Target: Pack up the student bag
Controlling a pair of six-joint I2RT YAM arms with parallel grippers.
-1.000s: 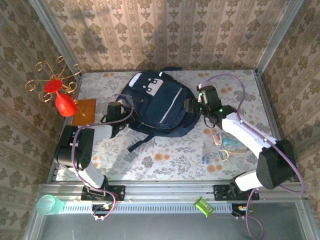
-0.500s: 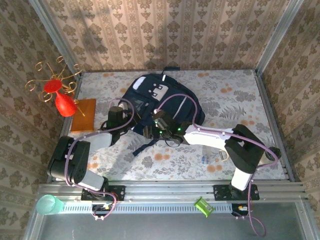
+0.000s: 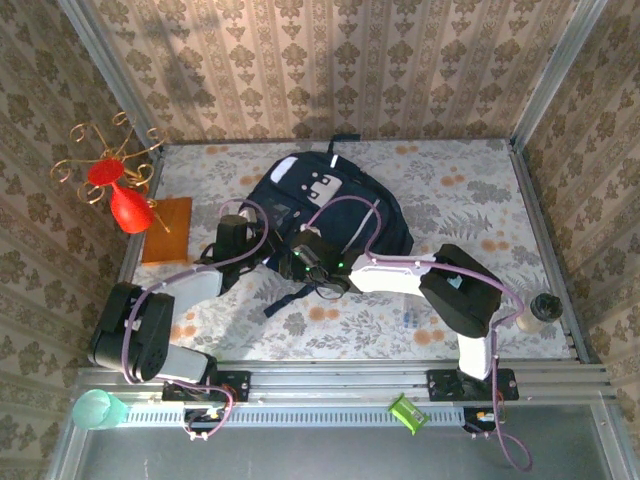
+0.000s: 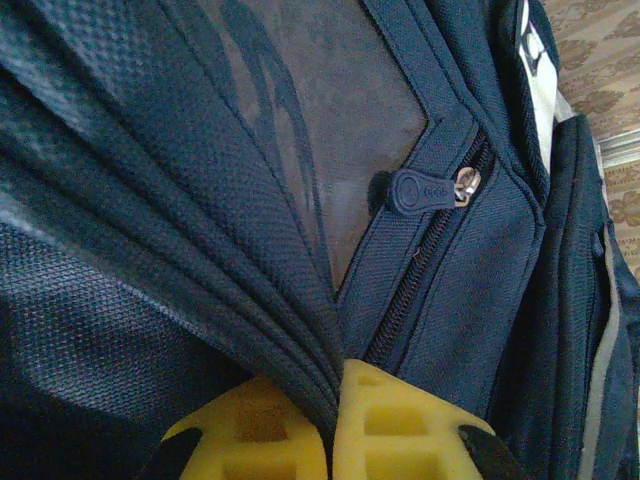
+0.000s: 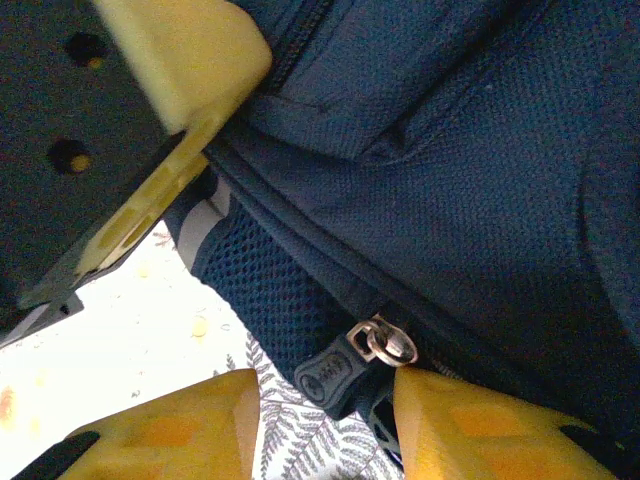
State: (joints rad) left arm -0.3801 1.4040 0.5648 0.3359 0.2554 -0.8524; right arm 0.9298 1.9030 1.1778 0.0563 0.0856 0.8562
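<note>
Floral-print tabletop (image 3: 470,200) carries the student bag (image 3: 335,215), a large dark navy fabric backpack w/ white-grey patches. It lies flat about mid-tabletop, carry handle toward the back wall. Left hand (image 4: 335,405) is clamped shut on a bunched fold of the bag's navy fabric, pinning that side. Right hand (image 5: 325,390) sits at the bag's near edge w/ its yellow fingers apart, nothing pinched yet. The small dark rubber zip pull (image 5: 335,372), on a silver ring, lies in the gap, closer to one finger than the other. Step in hand, prob.: unzip the bag so it can be packed. To do it well: centre the pull btwn the pads, pinch the tab rather than the ring, then draw along the zip line, low & steady. The left hand should hold the fabric taut so the teeth don't snag.
</note>
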